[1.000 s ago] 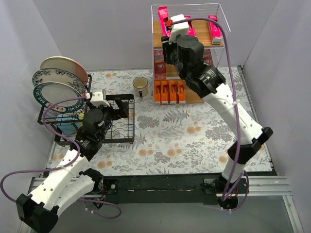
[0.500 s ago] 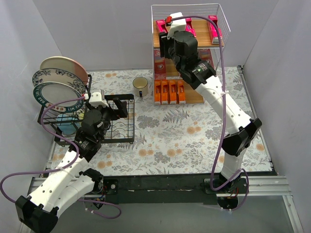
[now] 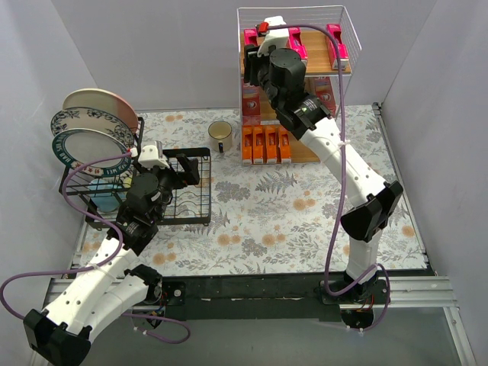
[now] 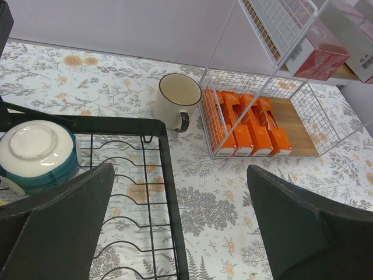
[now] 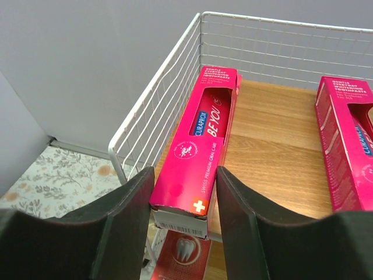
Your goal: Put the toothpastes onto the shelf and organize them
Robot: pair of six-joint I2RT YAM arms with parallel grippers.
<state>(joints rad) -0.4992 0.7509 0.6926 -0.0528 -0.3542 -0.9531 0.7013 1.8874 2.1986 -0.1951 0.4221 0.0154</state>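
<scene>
While the left gripper (image 4: 179, 172) gapes above a black wire dish rack (image 4: 166, 153), the right gripper (image 5: 184, 175) clamps a slim magenta-pink toothpaste carton (image 5: 202, 137) — lying on the top board of the white-wire shelf (image 5: 164, 109).

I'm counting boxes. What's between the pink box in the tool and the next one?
Only bare shelf board between the pink carton and its neighbour, in the right wrist view.

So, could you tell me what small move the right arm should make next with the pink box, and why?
Probably nudge the pink box slightly deeper onto the top board before letting go. The right gripper holds its near end, which seems to sit at or just past the board's front edge. Otherwise the box already lies flat beside the wire side wall.
</scene>
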